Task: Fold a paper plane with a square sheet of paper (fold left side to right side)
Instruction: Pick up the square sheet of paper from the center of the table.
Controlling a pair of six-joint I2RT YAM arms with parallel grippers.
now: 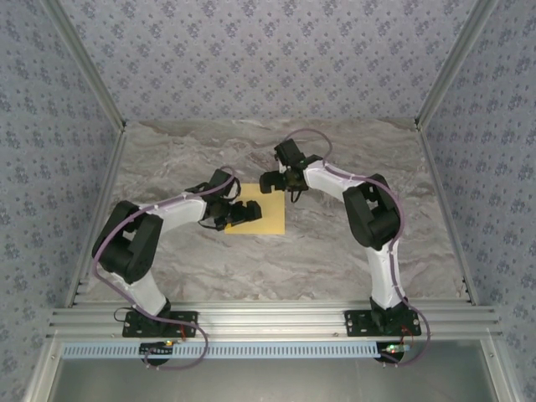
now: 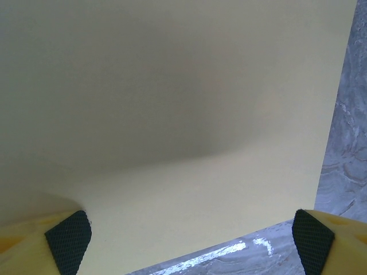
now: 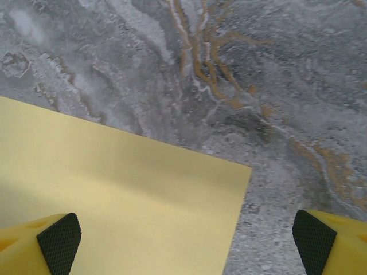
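The marbled tabletop (image 1: 352, 251) carries the square sheet of paper (image 1: 271, 221) near its middle, its edges roughly in line with the tabletop's edges and no side longer than another. The left fingers (image 2: 69, 235) are spread wide and released over the sheet's left part, one pad above paper and the other past its edge. The right fingers (image 3: 60, 240), likewise released, straddle its far right corner, grasping nothing.

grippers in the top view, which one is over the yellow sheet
The left gripper: it hangs over the left part of the square sheet of paper. The right gripper straddles the sheet's far right corner, partly above the table.
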